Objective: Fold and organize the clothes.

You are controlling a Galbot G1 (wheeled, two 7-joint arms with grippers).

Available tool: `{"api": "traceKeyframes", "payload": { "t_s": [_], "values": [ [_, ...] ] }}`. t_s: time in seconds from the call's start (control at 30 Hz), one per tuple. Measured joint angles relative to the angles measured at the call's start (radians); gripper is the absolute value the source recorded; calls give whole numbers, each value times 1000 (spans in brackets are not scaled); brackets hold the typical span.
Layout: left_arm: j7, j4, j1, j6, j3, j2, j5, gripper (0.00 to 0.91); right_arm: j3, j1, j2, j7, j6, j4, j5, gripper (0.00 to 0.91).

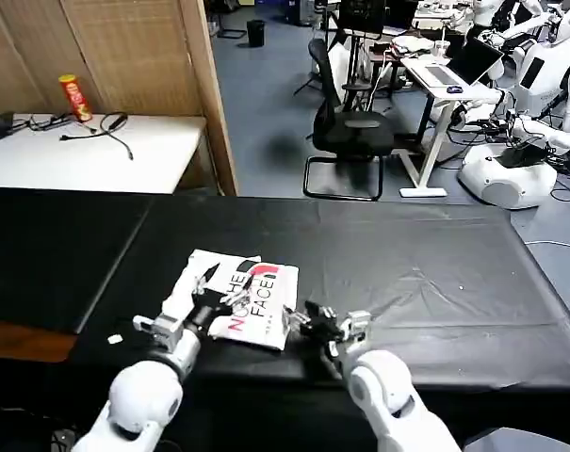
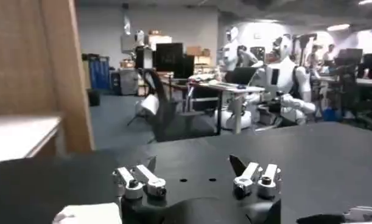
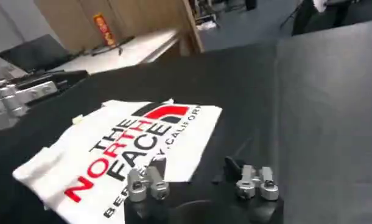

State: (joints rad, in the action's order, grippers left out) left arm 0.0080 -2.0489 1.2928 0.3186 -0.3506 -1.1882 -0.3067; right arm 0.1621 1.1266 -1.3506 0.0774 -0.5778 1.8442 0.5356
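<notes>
T-shirt point(image 1: 242, 297) first: you will find it folded into a compact white rectangle on the black-covered table point(image 1: 407, 273), close to the near edge and a little toward the robot's left, with the black-and-red "THE NORTH FACE" print facing up. In the right wrist view the same T-shirt point(image 3: 122, 155) lies flat, its lettering readable, with one edge reaching up to the right gripper's fingers. Your left gripper point(image 1: 212, 294) sits over the shirt's left part in the head view, its fingers spread apart and holding nothing; from the left wrist camera you see the left gripper point(image 2: 196, 179) with both finger pairs wide apart over bare black cloth, and a small white corner of fabric low at the frame edge. Your right gripper point(image 1: 315, 321) rests just beside the shirt's right edge, near the table's front; the right wrist view shows the right gripper point(image 3: 201, 182) with its fingers parted and the shirt's edge between them. Beyond the black table stand a white side table point(image 1: 87, 155) with cables and a red-and-yellow can point(image 1: 74, 98), a wooden partition point(image 1: 124, 56), a black office chair point(image 1: 346, 132), and other white robots point(image 1: 515, 141) near desks.
</notes>
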Motion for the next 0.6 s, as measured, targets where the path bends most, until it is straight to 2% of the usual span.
{"api": "traceKeyframes", "payload": {
  "t_s": [0.03,0.07,0.1,0.33,0.53,0.57,0.6],
  "values": [
    [-8,-2,5,-3,-5,1,-1,878,-2,-4,-4,-2,2,-10,-3,205],
    [-15,-3,13,-8,-12,3,-1,878,-4,-8,-8,-4,5,-19,-7,156],
    [-19,-3,18,-11,-18,4,-1,878,-6,-10,-10,-5,7,-25,-9,59],
    [-29,1,43,-33,-44,3,-1,878,13,-25,7,-7,11,-32,-26,0],
    [-45,13,61,-59,-64,0,-3,878,58,-57,51,-19,16,-59,-34,0],
    [-45,15,65,-62,-67,0,-3,878,65,-59,60,-27,17,-59,-31,107],
    [-45,19,71,-69,-73,-1,-1,878,74,-59,73,-32,15,-59,-23,302]
  ]
}}
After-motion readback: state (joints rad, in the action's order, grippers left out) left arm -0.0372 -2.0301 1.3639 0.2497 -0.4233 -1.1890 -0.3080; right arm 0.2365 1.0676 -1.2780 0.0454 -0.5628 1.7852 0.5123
